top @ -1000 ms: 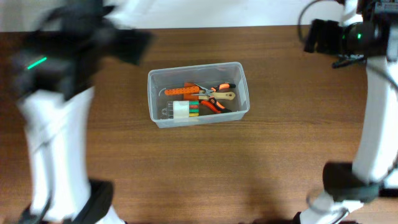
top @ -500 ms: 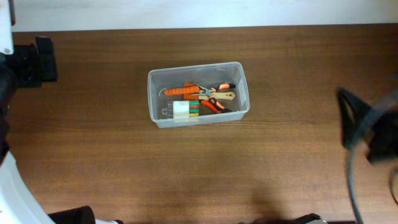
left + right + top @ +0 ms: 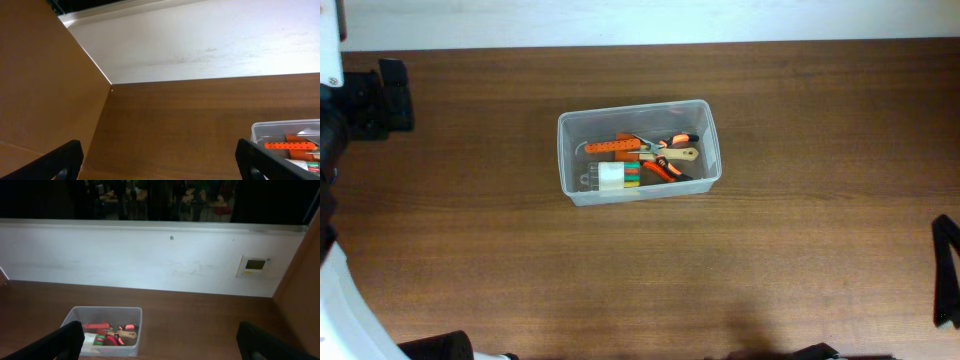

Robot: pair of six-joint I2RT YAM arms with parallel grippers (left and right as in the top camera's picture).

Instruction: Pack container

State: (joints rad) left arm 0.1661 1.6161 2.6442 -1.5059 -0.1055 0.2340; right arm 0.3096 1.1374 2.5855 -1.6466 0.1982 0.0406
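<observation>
The container (image 3: 632, 107) is a clear rectangular tub standing in the middle of the wooden table. It holds orange-handled pliers (image 3: 670, 162), an orange tool (image 3: 612, 147) and a white and green item (image 3: 612, 177). My left gripper (image 3: 160, 167) is open and empty, raised far to the left of the container, whose corner shows at the lower right of the left wrist view (image 3: 280, 125). My right gripper (image 3: 165, 345) is open and empty, high and pulled back. The container (image 3: 105, 309) lies below it to the left in the right wrist view.
The left arm's black end (image 3: 380, 95) is at the far left edge of the overhead view, the right arm's black end (image 3: 945, 270) at the lower right edge. A white wall (image 3: 160, 260) runs behind the table. Brown side panels (image 3: 45, 85) flank the table.
The left arm swung from over the table's left part to the far left edge, then held still. The right arm moved from the upper right down to the lower right edge.
</observation>
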